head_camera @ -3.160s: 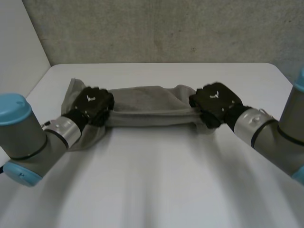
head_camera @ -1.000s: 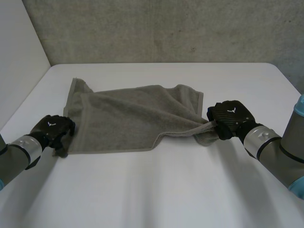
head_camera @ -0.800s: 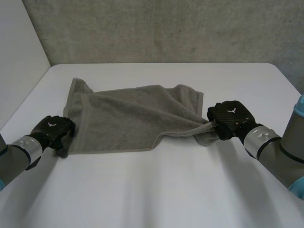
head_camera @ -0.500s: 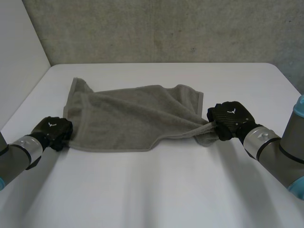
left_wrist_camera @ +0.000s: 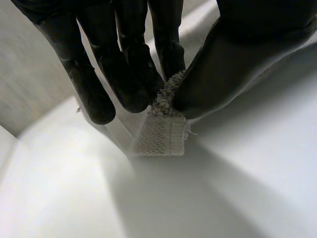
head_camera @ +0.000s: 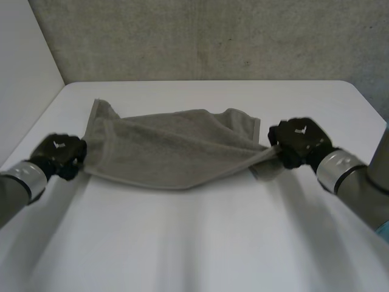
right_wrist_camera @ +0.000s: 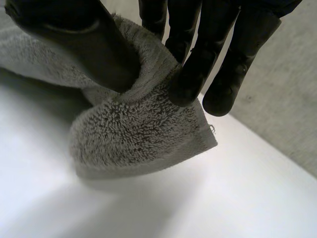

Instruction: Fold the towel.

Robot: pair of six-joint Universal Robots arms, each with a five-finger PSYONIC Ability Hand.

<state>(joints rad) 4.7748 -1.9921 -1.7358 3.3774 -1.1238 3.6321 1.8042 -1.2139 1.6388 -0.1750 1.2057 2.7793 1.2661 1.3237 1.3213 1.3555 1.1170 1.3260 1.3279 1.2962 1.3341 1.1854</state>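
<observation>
A grey terry-cloth towel [head_camera: 173, 152] is spread across the far half of the white surface [head_camera: 213, 243], held between the two hands. Its far edge lies flat towards the grey concrete wall [head_camera: 213, 36]. Its near edge runs from one hand to the other and sags lowest in the middle.

The black left hand [head_camera: 59, 155] is at the towel's near left corner. In the left wrist view the thumb and fingers [left_wrist_camera: 133, 74] are closed together on that corner, and a small woven hem patch of the towel [left_wrist_camera: 163, 136] hangs out just below the fingertips, above the surface.

The black right hand [head_camera: 298, 141] is at the towel's near right corner. In the right wrist view its thumb [right_wrist_camera: 84, 39] presses a fold of the thick pile against the fingers. The loose end of the towel [right_wrist_camera: 138, 134] bulges out beneath the fingertips, close over the surface. A small flap of cloth lies on the surface just under this hand.
</observation>
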